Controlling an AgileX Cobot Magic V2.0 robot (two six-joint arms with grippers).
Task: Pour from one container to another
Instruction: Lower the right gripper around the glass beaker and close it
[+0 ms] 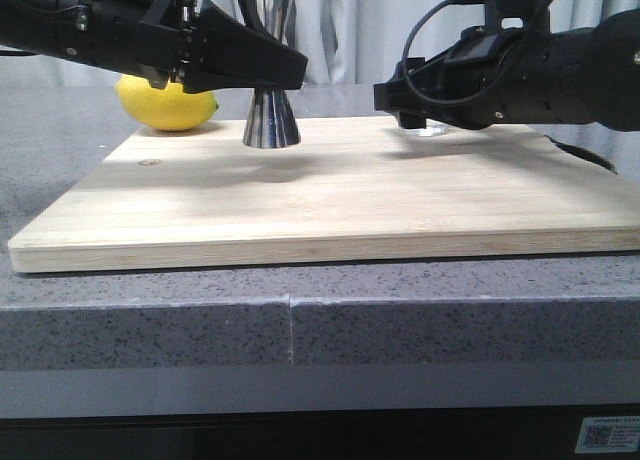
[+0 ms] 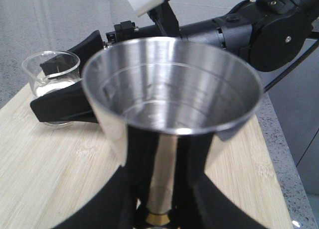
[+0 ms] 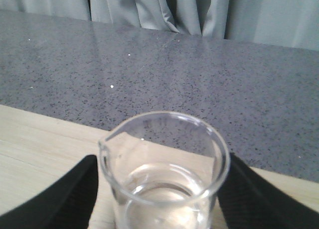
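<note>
We clamp the steel jigger (image 1: 271, 120) at its waist in our left tool (image 1: 275, 70), upright above the cutting board (image 1: 330, 205); our right tool (image 1: 405, 98) closes around the glass beaker (image 3: 164, 174) nearby.

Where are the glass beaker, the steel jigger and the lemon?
glass beaker (image 3: 164, 189), right wrist view, on its clear front wall.
steel jigger (image 2: 169, 94), left wrist view, on the inner wall of its upper cup.
lemon (image 1: 165, 108), front view, on its yellow skin.
</note>
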